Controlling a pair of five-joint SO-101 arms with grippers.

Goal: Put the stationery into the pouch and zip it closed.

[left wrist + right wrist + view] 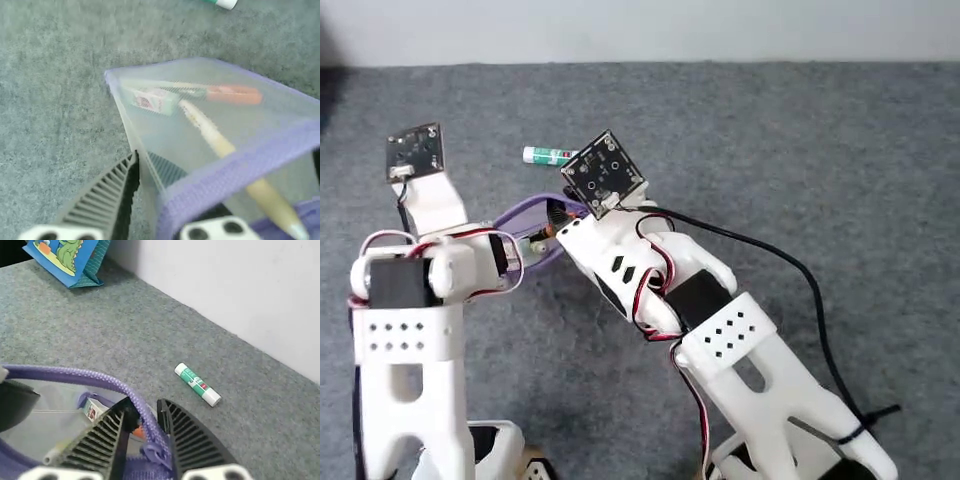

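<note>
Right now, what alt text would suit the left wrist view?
The left gripper pinches the edge of a translucent purple-trimmed pouch holding a pen, an eraser and an orange item; a glue stick lies on grey carpet beyond.

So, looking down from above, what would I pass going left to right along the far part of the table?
Left arm's camera board → glue stick → right arm's camera board. The purple pouch is on the near side of the glue stick.

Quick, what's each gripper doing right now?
Left gripper: closed on the pouch wall.
Right gripper: closed on the pouch's purple zip edge.
</note>
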